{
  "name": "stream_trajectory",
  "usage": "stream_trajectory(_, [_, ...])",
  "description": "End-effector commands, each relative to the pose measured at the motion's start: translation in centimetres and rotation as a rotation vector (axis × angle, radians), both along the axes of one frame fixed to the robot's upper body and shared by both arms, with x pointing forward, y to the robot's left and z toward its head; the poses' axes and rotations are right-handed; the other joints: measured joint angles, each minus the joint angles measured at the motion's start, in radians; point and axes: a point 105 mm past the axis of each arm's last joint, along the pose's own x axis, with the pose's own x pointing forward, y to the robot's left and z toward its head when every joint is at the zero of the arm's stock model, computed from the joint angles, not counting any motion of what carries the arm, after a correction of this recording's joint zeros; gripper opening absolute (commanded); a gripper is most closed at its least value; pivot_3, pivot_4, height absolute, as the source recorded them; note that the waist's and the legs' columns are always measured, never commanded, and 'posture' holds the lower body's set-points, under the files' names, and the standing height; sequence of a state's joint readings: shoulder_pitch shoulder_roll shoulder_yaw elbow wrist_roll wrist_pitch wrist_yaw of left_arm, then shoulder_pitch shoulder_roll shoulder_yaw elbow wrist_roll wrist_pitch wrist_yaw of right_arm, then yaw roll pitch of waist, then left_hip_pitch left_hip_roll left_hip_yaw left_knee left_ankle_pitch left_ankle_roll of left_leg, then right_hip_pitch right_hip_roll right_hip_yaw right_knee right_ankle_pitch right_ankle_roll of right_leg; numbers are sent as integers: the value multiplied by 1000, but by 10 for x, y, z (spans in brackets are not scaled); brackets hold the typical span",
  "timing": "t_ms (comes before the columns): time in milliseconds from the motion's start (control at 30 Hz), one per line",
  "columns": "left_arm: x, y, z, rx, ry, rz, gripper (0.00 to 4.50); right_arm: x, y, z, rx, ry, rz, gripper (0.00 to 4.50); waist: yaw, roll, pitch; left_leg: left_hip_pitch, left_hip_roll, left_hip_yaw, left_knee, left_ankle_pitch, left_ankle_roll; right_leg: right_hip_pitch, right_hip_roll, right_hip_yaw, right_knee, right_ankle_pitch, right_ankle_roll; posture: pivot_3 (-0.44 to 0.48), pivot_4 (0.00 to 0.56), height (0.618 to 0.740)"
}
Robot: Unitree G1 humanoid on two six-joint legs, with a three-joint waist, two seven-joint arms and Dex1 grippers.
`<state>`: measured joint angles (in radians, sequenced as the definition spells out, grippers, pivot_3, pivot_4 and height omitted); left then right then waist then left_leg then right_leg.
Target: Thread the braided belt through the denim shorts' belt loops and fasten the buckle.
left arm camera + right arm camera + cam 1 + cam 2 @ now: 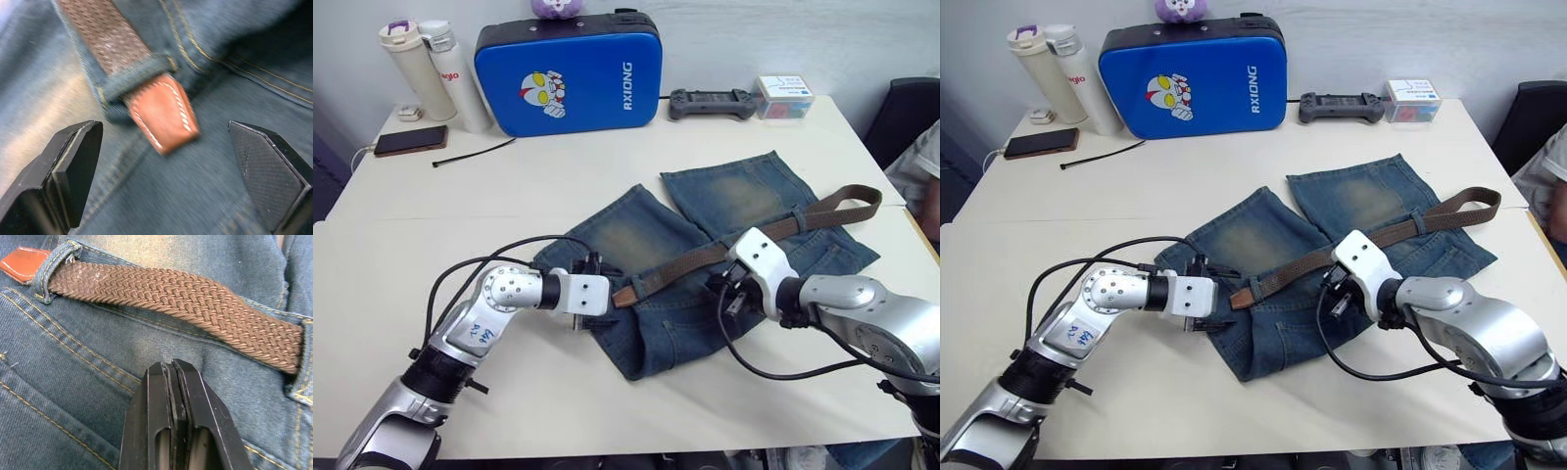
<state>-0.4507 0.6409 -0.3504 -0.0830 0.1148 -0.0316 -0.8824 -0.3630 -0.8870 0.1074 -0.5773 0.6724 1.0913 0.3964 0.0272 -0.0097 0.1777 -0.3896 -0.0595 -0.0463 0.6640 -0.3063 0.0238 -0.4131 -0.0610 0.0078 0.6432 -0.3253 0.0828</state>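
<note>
Spread wide, the left gripper is framing the tan leather tip of the dark-brown braided belt, its black fingers sitting either side without touching it. That tip is poking out of a narrow blue denim belt loop at the waistband's left end. Pressed shut on nothing, the right gripper is hovering over the faded blue denim shorts, just beside the strap.

Judging by this, threading is largely done: the belt is passing under several loops. Its far end is lying looped past the shorts' right edge; the silver buckle cannot be made out, and fastening remains. The strap's long axis is running along the waistband, slanting away toward the right, on the white table.
</note>
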Motion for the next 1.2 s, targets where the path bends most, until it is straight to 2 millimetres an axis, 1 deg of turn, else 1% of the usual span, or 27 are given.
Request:
stream_trajectory(33, [9,5,-3,7,-42,55,4500,3,-5,8,6,-39,-32,55,-1,0,0,0,0,0,0,0,0,0,0,0,0,0,0,0,150,740])
stream_trajectory(100, [14,5,0,-13,-58,78,4500,4,-6,7,7,-38,-36,55,-1,0,0,0,0,0,0,0,0,0,0,0,1,0,0,0,150,740])
stream_trajectory(167, [16,5,-1,-8,-63,84,4500,4,-6,7,7,-39,-39,55,-1,0,0,1,0,0,0,0,0,0,0,0,1,0,0,0,150,740])
stream_trajectory(200, [16,5,-4,-1,-61,83,4239,5,-6,6,6,-39,-39,16,-1,0,0,1,0,0,0,0,0,0,0,0,1,0,0,0,150,740])
stream_trajectory(267, [15,6,-7,9,-53,81,3623,5,-6,6,6,-40,-40,0,-1,0,0,1,0,0,0,0,0,0,0,0,1,0,0,0,150,740])
stream_trajectory(300, [14,7,-8,13,-46,76,3242,5,-7,6,6,-39,-41,0,-1,0,0,1,0,0,0,0,0,0,0,0,1,0,0,0,150,740])
stream_trajectory(367, [11,7,-7,-8,-19,71,2373,6,-8,4,1,-37,-44,0,-2,0,0,1,0,0,0,0,0,0,0,0,1,0,0,0,150,740])
stream_trajectory(433, [7,7,0,-54,11,63,1513,6,-11,1,-9,-27,-55,0,-2,0,0,1,0,0,0,0,0,0,0,0,1,0,0,0,150,740])
stream_trajectory(533, [6,11,9,-65,4,60,166,6,-20,-5,-30,-8,-95,0,-2,0,0,0,0,0,0,0,0,0,0,0,1,0,0,0,150,740])
stream_trajectory(567, [6,12,10,-64,2,60,50,7,-22,-6,-34,-6,-103,0,-2,0,0,0,0,0,0,0,0,0,0,0,1,0,0,0,150,740])
stream_trajectory(700, [10,24,21,-70,-29,84,50,13,-33,-19,-50,39,-175,0,-3,0,0,0,0,0,0,0,0,0,0,0,1,0,0,0,150,740])
stream_trajectory(867, [-1,45,18,-4,3,95,50,19,-37,-33,-78,81,-198,0,-4,0,0,1,0,0,0,0,0,0,0,0,1,0,0,0,150,740])
stream_trajectory(900, [-5,54,16,28,22,99,50,21,-37,-34,-78,85,-199,0,-4,-1,-1,1,0,0,0,0,0,1,0,0,1,0,0,0,150,740])
stream_trajectory(1000, [-22,96,8,151,77,163,50,28,-33,-39,-79,103,-183,0,-23,-3,-2,3,0,0,-1,0,0,1,0,1,1,0,0,0,150,740])
stream_trajectory(1067, [-30,127,5,211,95,243,50,32,-26,-39,-69,110,-152,0,-28,-4,-2,5,1,0,-2,-1,1,3,0,0,1,0,-1,0,150,740])
stream_trajectory(1100, [-36,147,7,222,116,310,50,35,-20,-39,-62,115,-129,0,-33,-5,-3,6,1,0,-2,-2,4,4,0,0,0,0,-1,0,150,740])
stream_trajectory(1200, [-49,186,15,230,154,444,50,41,-10,-40,-58,124,-80,0,-39,-5,-4,9,2,0,-3,-4,5,6,0,0,0,1,-3,0,150,740])
